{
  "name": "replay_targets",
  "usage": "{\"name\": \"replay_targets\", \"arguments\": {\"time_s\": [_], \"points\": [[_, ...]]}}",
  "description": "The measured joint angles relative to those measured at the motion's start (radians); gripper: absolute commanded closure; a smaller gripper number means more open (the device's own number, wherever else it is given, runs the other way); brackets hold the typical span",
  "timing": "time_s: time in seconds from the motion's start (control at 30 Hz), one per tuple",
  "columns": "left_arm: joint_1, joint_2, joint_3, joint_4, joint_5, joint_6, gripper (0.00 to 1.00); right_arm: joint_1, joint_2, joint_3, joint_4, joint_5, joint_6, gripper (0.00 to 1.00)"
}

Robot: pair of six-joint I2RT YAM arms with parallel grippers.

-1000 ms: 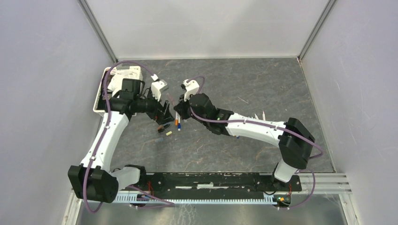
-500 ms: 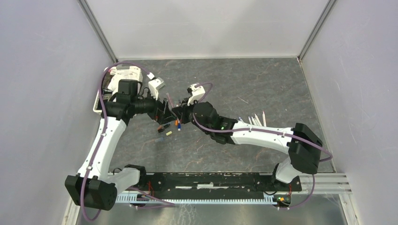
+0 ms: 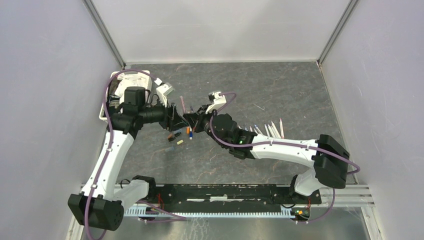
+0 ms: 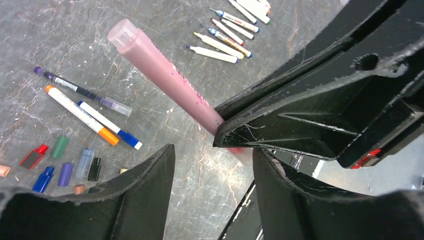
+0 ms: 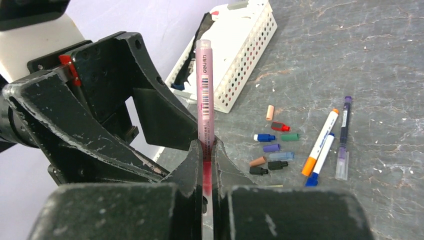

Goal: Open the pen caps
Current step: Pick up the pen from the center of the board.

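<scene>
My right gripper [image 5: 204,150] is shut on a pink pen [image 5: 204,85] and holds it above the table. In the left wrist view the pink pen [image 4: 160,75] runs down into the right jaws. Its short lower end [image 4: 244,154] pokes out between my left fingers [image 4: 145,190]. My left gripper [image 4: 212,170] stands open around that end, the jaws apart. Several loose pen caps [image 5: 272,145] in red, blue, green, purple, black and tan lie on the table below; the left wrist view shows these caps [image 4: 60,165] too. In the top view the two grippers [image 3: 185,120] meet over them.
An orange-capped and a blue-capped pen [image 4: 92,117] and a purple pen [image 4: 75,90] lie beside the caps. Several uncapped white pens [image 4: 225,35] lie farther right. A white basket [image 5: 240,55] stands at the far left of the table [image 3: 280,90].
The right wrist has risen and turned with the pink pen. The left gripper has closed in on the pen's end and its jaws have narrowed.
</scene>
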State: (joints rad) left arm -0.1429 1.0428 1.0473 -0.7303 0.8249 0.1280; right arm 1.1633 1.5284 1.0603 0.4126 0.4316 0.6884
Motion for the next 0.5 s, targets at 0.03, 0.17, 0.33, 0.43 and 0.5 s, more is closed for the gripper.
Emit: {"name": "replay_targets", "arguments": {"time_s": [0.03, 0.17, 0.33, 0.43, 0.5], "points": [[0.0, -0.007, 0.0, 0.007, 0.004, -0.012, 0.4, 0.003, 0.0, -0.002, 0.008, 0.009, 0.006, 1.0], [0.0, -0.023, -0.005, 0.037, 0.024, -0.053, 0.5, 0.01, 0.0, -0.005, 0.044, 0.034, 0.026, 1.0], [0.0, -0.027, -0.036, 0.088, 0.063, -0.1, 0.59, 0.016, 0.004, -0.005, 0.06, 0.067, 0.031, 1.0], [0.0, -0.027, -0.051, 0.101, 0.075, -0.116, 0.6, 0.021, 0.011, -0.005, 0.069, 0.078, 0.035, 1.0], [0.0, -0.027, -0.052, 0.105, 0.077, -0.117, 0.61, 0.022, 0.014, -0.005, 0.081, 0.083, 0.042, 1.0]]}}
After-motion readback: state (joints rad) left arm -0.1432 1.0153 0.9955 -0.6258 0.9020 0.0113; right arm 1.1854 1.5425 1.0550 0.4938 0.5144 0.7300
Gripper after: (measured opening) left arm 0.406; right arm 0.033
